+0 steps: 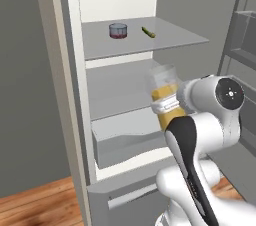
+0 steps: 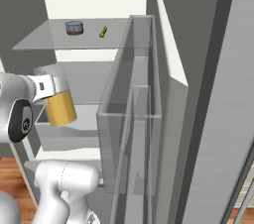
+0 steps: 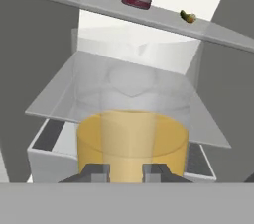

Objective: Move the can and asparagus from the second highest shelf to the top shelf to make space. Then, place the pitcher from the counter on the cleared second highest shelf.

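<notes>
Now, with the can (image 1: 118,31) and asparagus (image 1: 148,32) already on the top shelf (image 1: 170,40), my gripper (image 3: 127,172) is clamped on the pitcher (image 1: 165,97) just before the second highest shelf (image 1: 112,95), so next I should push it in and set it down upright.
</notes>
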Controlling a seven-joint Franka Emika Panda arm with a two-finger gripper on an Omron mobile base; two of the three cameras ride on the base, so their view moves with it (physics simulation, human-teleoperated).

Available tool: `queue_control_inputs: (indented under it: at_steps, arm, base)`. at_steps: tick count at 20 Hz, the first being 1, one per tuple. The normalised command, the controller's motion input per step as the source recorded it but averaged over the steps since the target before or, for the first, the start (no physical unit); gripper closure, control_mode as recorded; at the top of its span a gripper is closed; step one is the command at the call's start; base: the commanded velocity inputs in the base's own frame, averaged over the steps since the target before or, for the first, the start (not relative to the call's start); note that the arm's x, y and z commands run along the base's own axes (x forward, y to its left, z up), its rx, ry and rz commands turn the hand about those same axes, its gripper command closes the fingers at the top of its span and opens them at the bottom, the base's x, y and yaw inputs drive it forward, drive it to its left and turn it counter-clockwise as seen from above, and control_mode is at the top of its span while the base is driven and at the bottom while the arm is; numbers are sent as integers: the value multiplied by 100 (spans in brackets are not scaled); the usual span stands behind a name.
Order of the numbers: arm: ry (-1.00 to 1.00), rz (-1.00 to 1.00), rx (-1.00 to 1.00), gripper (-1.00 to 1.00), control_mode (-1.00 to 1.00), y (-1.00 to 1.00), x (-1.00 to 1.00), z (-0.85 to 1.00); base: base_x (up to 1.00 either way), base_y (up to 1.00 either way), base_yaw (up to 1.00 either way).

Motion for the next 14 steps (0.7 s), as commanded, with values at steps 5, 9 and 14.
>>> queue_control_inputs:
  at_steps: [5, 9, 14]
  arm:
    - [-14, 0, 20, 100, -100, 0, 32, -29]
    - [-16, 0, 13, 100, -100, 0, 27, -20]
    - [-11, 0, 1, 100, -100, 4, 30, -25]
  base:
    - [0, 0, 0]
    - [0, 0, 0]
    - [0, 0, 0]
